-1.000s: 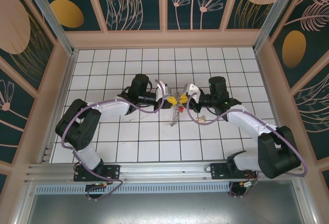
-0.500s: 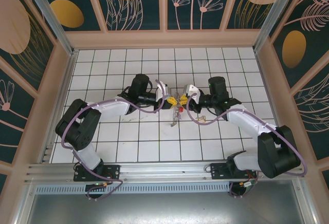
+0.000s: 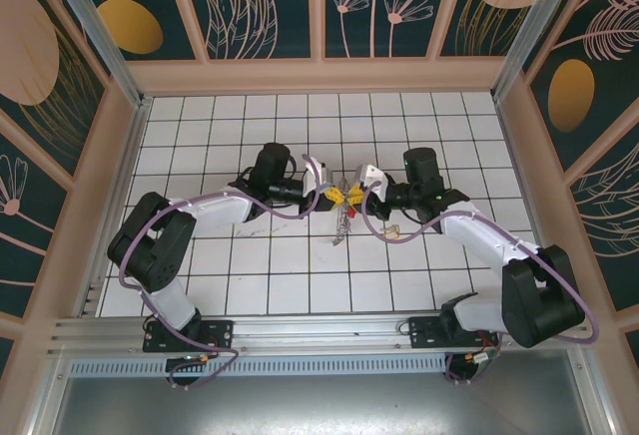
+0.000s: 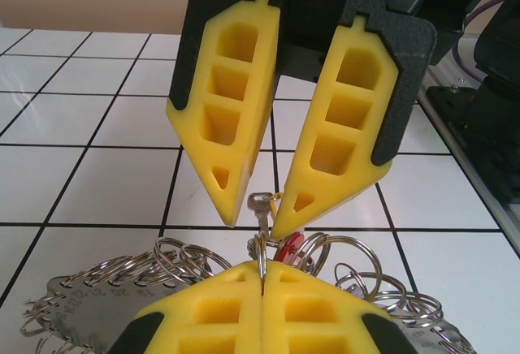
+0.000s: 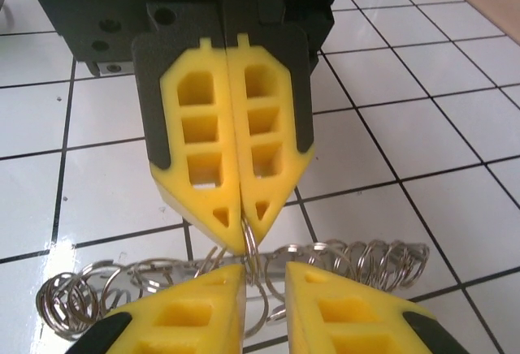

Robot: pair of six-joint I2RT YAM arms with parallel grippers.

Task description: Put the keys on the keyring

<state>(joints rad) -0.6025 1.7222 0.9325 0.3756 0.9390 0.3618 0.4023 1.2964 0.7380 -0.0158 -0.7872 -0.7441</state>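
While left gripper [image 4: 262,273] clamps keyring [image 4: 261,250], right gripper [image 4: 258,224] at 12 o'clock, jaws slightly parted, grip unclear, could drop keys [image 4: 290,248].

- From above, light falls bright and even on the white tiled floor [image 3: 250,275]; the shadows beneath the arms are faint and soft-edged.
- The enclosure's walls splay outward toward 10 and 2 o'clock, a wide-angle stretch.
- In the left wrist view, the left gripper [image 4: 262,271] at 6 o'clock is soft with near blur, and the tiles behind it are crisp.
- The keyring [image 4: 183,255] throws small hard glints at 7 o'clock.
- In the right wrist view, the right gripper [image 5: 264,277] at 6 o'clock is blurred, and the glossy tile at 8 o'clock washes out nearly white.
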